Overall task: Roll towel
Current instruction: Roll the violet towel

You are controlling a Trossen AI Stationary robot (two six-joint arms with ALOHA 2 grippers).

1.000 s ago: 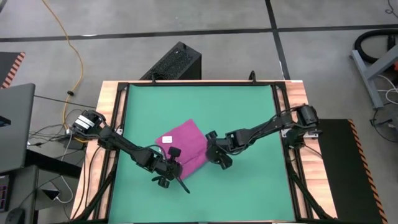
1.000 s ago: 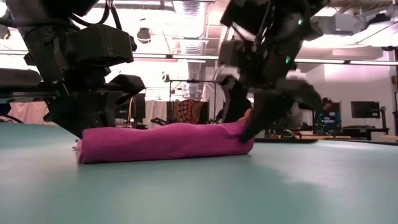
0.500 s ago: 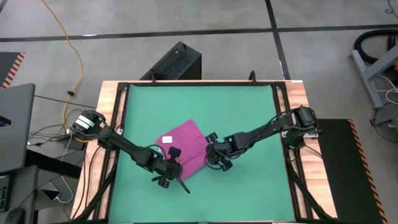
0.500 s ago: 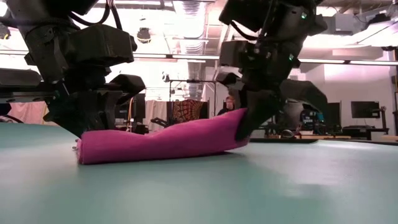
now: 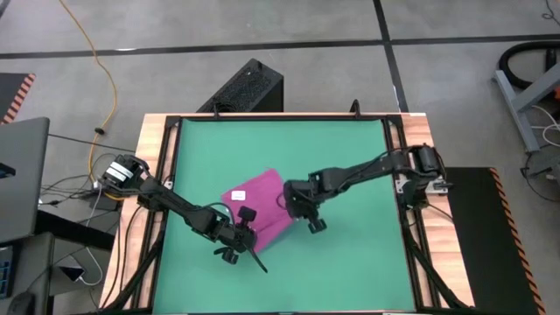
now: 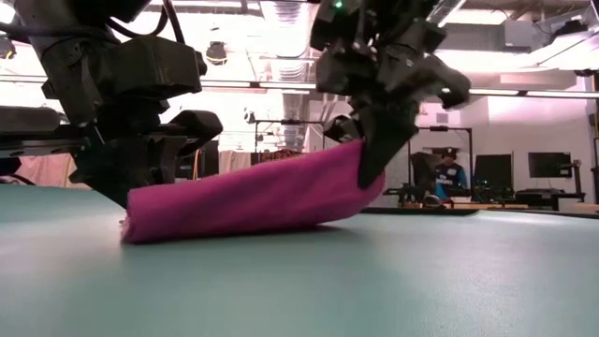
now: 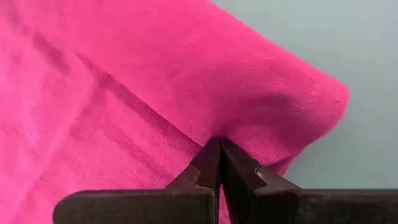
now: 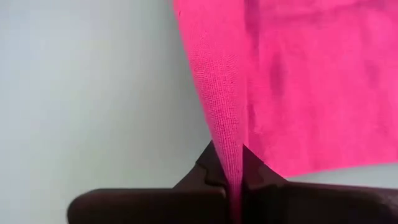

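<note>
Left claw (image 7: 219, 163) clenched on one end of the magenta-pink soft cloth towel (image 5: 259, 207), near the bench's front-middle. Right claw (image 8: 233, 168) pinching the other end, lifted off the green mat (image 5: 350, 166). Thin pinch: could slip free, uneven pull skewing the roll.

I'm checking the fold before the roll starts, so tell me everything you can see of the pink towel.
The towel is magenta-pink soft cloth, folded, with a small white tag on top. It lies near the middle of the green mat. The left gripper is shut on one end, which stays low at the mat; the right gripper is shut on the other end, lifted clear of the mat, so the towel slopes upward.
</note>
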